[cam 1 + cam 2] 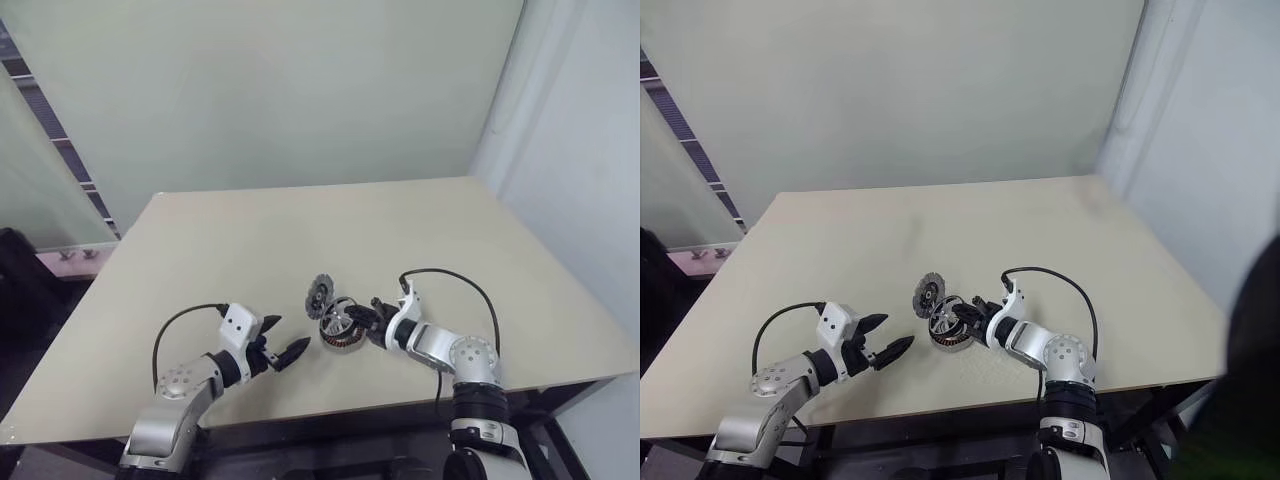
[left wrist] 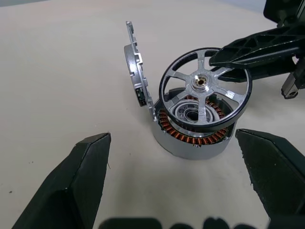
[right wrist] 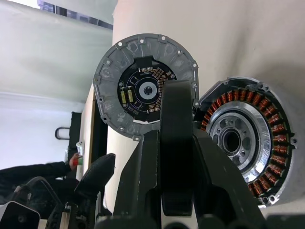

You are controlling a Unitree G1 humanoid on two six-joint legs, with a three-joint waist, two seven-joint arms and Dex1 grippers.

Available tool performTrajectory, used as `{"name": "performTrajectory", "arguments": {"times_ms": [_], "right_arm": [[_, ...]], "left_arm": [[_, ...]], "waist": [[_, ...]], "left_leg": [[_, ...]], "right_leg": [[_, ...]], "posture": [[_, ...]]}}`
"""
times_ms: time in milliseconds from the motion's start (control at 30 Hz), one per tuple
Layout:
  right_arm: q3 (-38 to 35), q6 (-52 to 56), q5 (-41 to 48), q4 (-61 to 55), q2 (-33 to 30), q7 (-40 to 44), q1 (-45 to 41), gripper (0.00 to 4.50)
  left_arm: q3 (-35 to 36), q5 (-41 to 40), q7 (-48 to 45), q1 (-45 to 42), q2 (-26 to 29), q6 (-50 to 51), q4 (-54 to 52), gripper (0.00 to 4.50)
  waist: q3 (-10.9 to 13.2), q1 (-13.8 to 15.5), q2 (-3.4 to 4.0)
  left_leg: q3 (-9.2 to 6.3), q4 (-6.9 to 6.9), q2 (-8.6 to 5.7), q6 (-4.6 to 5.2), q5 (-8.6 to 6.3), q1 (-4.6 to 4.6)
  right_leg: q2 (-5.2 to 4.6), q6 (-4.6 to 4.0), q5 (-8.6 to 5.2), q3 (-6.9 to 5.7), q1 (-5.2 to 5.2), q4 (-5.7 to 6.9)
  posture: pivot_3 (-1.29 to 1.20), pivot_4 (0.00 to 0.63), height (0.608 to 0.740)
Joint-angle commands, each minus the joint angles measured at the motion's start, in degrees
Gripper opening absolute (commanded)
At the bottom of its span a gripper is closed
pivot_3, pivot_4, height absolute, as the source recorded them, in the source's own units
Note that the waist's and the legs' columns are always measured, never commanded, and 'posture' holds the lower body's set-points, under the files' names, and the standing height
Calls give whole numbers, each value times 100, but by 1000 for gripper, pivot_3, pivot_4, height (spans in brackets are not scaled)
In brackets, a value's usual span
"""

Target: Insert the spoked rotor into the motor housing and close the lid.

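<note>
Beige tabletop against a plain pale wall, nothing else on it but the motor bits. Right gripper is pinched on the rim of the spoked rotor, which hangs tilted just above the motor housing with its copper windings showing. The lid stands open on edge at the housing's side, circuit board facing in. Left gripper sits near the housing, jaws wide apart, holding nothing.

My take: level the rotor first, line its hub up over the centre bearing, then lower it straight so the rim doesn't snag the windings. No brand or readable writing that I can make out.
</note>
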Motion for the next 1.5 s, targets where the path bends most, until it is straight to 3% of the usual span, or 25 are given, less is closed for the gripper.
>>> {"name": "performTrajectory", "arguments": {"times_ms": [33, 633, 867, 1033, 1367, 1500], "right_arm": [[88, -130, 116, -29, 280, -1, -92, 437], [414, -352, -52, 156, 141, 11, -41, 437], [442, -254, -38, -319, -54, -123, -56, 2756], [547, 114, -95, -755, -401, -143, -34, 2756], [1193, -410, -727, -1286, -1149, 269, 21, 2756], [1948, -1052, -1106, -1601, -1298, 886, 191, 2591]], "left_arm": [[29, -22, -11, -36, 37, -38, -180, 4500], [26, -12, -6, -63, 40, -35, -171, 4500], [-24, -2, -8, -94, 6, -43, -146, 4500], [-38, -1, -19, -110, 3, -47, -123, 4500], [-49, 5, -44, -161, 4, -51, -81, 4500], [-40, 6, -54, -180, 14, -45, -79, 4500]], "waist": [[0, -1, 0], [1, -5, 1], [2, -6, 3], [3, 1, 4], [3, -12, 4], [3, -10, 4]], "left_leg": [[0, 0, 0, 0, 0, 0], [0, -1, 2, -1, 0, -2], [1, -3, 3, 0, 0, -4], [2, -2, 0, 0, 0, -10], [7, -3, 3, 0, 0, -10], [7, -5, 3, 0, 0, -11]], "right_leg": [[0, 0, 0, 0, 0, 0], [0, 0, 0, -1, -4, 0], [0, 0, 0, -1, -8, 0], [-3, 0, 0, -1, -11, -3], [-2, 0, 0, -1, -16, -1], [-1, 0, -1, -1, -17, -1]], "posture": [[0, 0, 740], [0, 0, 740], [0, 0, 740], [0, 0, 740], [0, 0, 740], [0, 0, 740]]}}
